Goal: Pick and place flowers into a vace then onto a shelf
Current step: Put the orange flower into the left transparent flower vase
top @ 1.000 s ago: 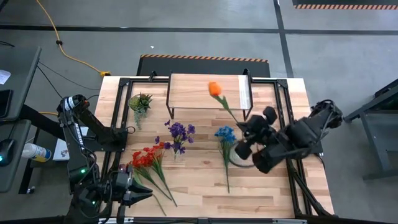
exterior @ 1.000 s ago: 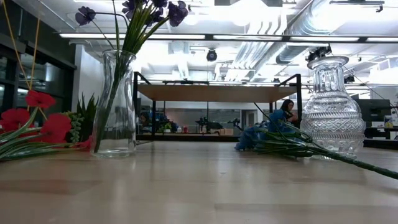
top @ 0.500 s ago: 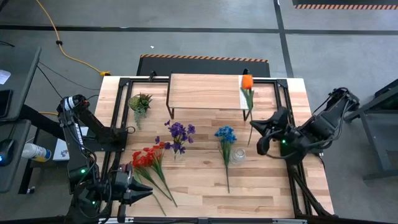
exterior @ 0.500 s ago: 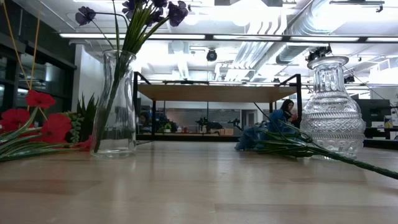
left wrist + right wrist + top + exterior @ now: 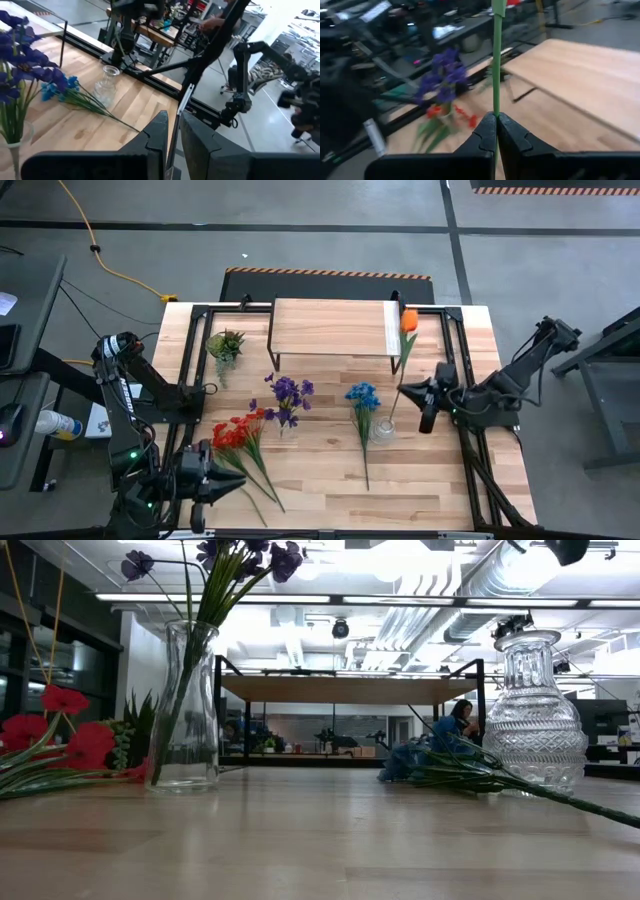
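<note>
R gripper (image 5: 432,395) sits just right of the cut-glass vase (image 5: 382,430), clenched on the green stem of the orange flower (image 5: 408,319); bloom is up by the shelf's (image 5: 330,326) right end, stem slanting down twd the vase. Blue flower (image 5: 361,395) lies on the table (image 5: 320,470) just left of the vase, stem touching it. Purple flowers (image 5: 289,391) stand in a clear vase (image 5: 186,710) further left, red flowers (image 5: 236,432) flat beyond that. L gripper (image 5: 222,489) waits far left of the vase at the near edge, fingers nearly shut, holding nothing.
</note>
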